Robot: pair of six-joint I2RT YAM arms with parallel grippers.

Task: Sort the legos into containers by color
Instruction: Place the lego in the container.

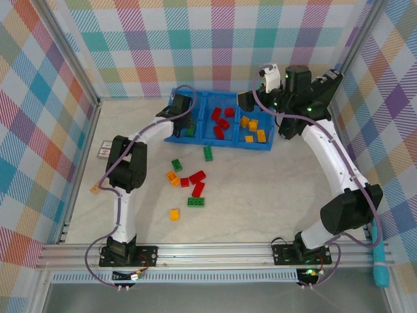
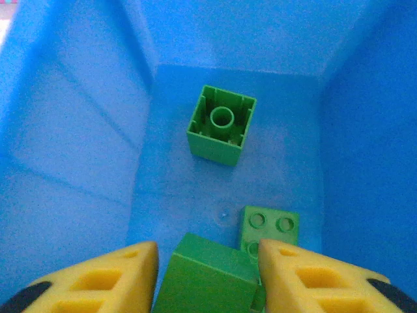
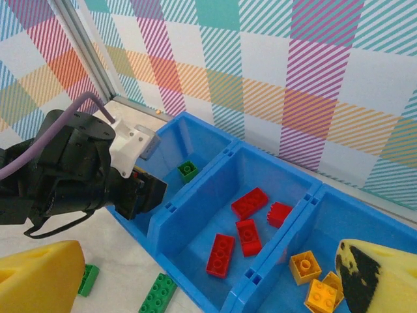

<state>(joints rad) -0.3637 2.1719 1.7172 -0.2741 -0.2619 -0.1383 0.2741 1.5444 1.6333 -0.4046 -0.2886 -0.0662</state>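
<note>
Inside the blue bin (image 1: 225, 144), left end, the left gripper (image 2: 207, 248) is flanking a green brick (image 2: 205, 280), pinching or not I cannot tell; a clinging brick is risking riding back out; the right gripper (image 3: 208, 254) is hovering spread.

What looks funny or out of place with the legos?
One green brick in the left compartment lies flipped, with its hollow underside showing. Otherwise the colors match: reds in the middle, oranges on the right. Loose bricks lie unsorted on the table.
</note>
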